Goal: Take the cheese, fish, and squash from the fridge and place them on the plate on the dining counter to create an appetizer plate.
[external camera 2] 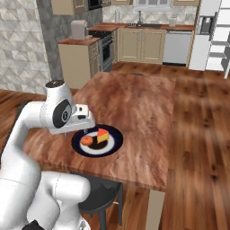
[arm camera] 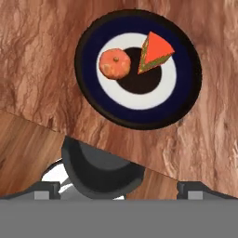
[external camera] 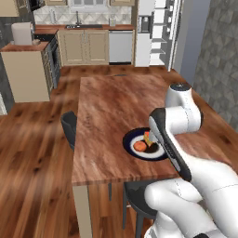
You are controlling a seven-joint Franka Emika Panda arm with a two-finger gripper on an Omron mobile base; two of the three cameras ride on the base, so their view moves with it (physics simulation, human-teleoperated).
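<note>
The plate (arm camera: 88, 88) with its navy rim lies on the dining counter (arm camera: 37, 60) near the front edge. On it sit the round orange squash (arm camera: 114, 63) and the cheese wedge (arm camera: 155, 51), side by side. A dark patch (arm camera: 139, 76) lies between and under them; I cannot tell whether it is the fish. My gripper (arm camera: 118, 190) hovers above the counter's edge beside the plate, its fingertips (arm camera: 46, 189) far apart with nothing between them. From the base, the plate (external camera 2: 114, 134), the squash (external camera 2: 86, 141) and the cheese (external camera 2: 103, 134) sit just under my hand (external camera 2: 81, 117).
A dark stool (arm camera: 100, 172) stands below the counter edge under my hand; another (external camera: 69, 125) stands at the left side. The fridge (external camera: 158, 32) stands at the far wall, door open, white shelves showing. Kitchen cabinets (external camera: 83, 46) line the back.
</note>
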